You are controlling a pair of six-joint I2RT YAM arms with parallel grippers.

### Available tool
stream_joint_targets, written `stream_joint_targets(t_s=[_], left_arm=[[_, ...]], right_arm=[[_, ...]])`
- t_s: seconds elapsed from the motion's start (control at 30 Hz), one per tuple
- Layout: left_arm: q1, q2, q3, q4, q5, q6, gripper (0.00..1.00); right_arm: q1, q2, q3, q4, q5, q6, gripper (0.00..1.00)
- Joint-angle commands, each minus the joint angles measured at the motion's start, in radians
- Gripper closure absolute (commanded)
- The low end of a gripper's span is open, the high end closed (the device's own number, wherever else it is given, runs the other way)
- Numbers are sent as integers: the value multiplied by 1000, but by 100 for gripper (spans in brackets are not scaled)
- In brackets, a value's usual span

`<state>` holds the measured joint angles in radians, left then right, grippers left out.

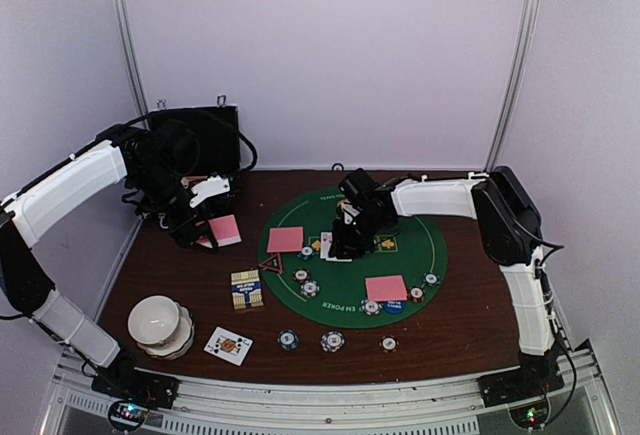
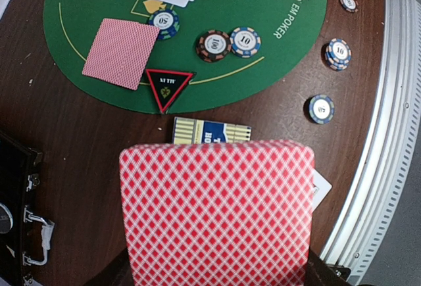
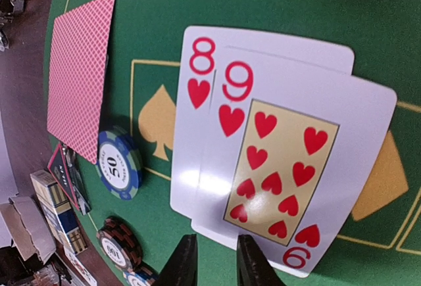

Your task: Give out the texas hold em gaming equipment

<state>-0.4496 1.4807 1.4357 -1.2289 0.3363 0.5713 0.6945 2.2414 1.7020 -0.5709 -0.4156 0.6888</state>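
The left gripper (image 1: 207,227) is clamped on a deck of pink-backed cards (image 2: 217,214) above the table's (image 1: 440,340) left side. The right gripper (image 3: 214,261), fingers narrowly apart, sits at the nine of hearts (image 3: 283,167) on the green mat (image 3: 276,10); whether it grips is unclear.

White arm shells (image 1: 70,190), black joints (image 1: 505,220), black cables (image 1: 246,150), right hand's (image 3: 217,240) black fingers (image 3: 186,266)

One pink-backed deck (image 2: 217,214) held aloft; two heart cards (image 3: 263,154) overlap face-up.
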Motion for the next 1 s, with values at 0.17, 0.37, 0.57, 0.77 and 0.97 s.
stream_joint_targets(t_s=[0.17, 0.37, 0.57, 0.77, 0.97], left_arm=[[2, -2, 33, 6, 12, 11, 100], [2, -1, 33, 6, 16, 14, 100], [2, 4, 33, 6, 15, 14, 100], [2, 4, 32, 11, 21, 12, 100], [2, 0, 31, 15, 25, 11, 100]], right_arm=[[-65, 44, -10, 26, 28, 20, 82], [-53, -43, -39, 71, -27, 25, 78], [-2, -193, -52, 182, -114, 98, 42], [79, -251, -56, 373, -238, 247, 19], [164, -216, -32, 565, -353, 402, 13]])
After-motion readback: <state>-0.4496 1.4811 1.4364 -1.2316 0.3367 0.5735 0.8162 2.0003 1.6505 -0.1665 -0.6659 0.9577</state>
